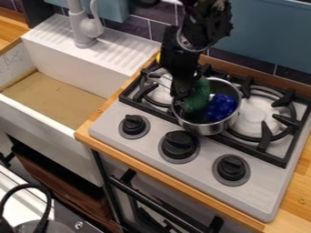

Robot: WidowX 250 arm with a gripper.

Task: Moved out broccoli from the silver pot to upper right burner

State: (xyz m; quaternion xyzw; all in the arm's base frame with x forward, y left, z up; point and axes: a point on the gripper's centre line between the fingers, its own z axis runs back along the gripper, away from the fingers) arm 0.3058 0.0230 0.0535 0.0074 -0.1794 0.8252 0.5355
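Camera view showed us the broccoli [198,94] in the silver pot [209,129], right beside the gripper [180,97], on its side toward the blue grapes [221,107], though we could not tell whether the gripper was open or closed

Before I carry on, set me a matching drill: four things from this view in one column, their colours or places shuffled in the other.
Things
1. Pot
2. Broccoli
3. Grape-like bunch
4. Faucet

Colours and places
A. Deep blue
B. Rising from the white ledge by the sink
C. Silver, on the stove, behind its black knobs
D. Green

Right pairs: 1-C, 2-D, 3-A, 4-B
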